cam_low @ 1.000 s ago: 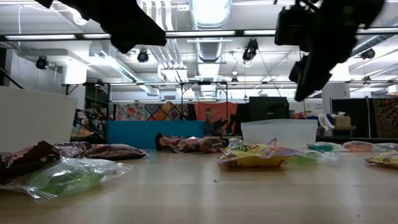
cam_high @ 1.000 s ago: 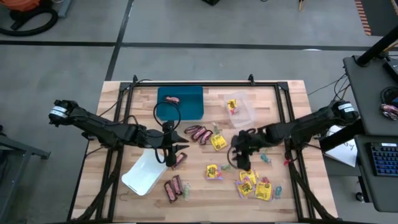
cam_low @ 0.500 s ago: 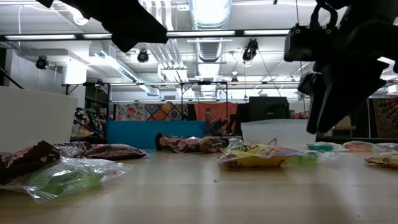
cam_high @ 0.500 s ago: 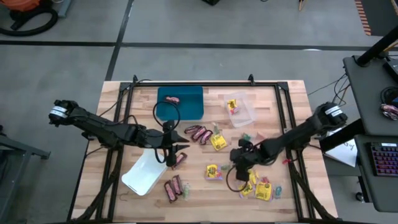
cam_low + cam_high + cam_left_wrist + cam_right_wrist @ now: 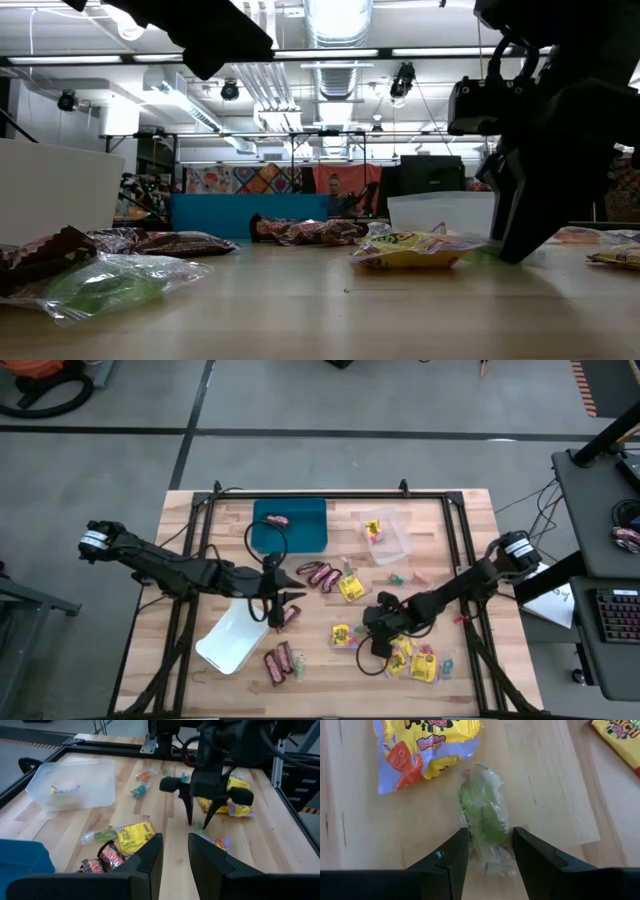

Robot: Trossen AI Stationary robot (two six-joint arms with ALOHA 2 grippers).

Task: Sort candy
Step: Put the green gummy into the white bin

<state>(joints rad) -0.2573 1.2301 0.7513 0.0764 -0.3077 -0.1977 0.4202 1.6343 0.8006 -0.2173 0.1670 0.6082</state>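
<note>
Your right gripper [image 5: 487,851] has just dropped onto the counter [image 5: 545,780]; open jaws straddle a green sweet [image 5: 482,810]; pinch's next, left gripper [image 5: 175,851] idles open.

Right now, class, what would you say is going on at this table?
A two-armed robot is sorting candy scattered over a wooden table. The right gripper is low over the table, its open fingers straddling a green sweet beside a yellow packet; it has not closed on it. The left gripper waits open near the white tray. The blue tray holds one brown-red bar.
</note>
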